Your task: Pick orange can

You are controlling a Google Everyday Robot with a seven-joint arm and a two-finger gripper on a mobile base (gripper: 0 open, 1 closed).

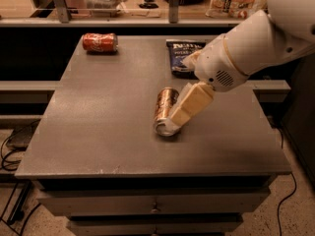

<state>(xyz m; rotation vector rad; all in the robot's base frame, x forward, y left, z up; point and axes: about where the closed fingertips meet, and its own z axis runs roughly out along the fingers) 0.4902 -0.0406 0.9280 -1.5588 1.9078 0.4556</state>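
On the table (98,112), coppery orange can (165,103) lies sideways, pincer (174,125) still above it.

Cream end effector (172,125) on a rounded white arm (248,45)

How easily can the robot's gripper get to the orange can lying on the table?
Yes, probably easily. The gripper is still a little above the orange can, with nothing between them. The red soda can and dark snack bag lie farther back on the table.
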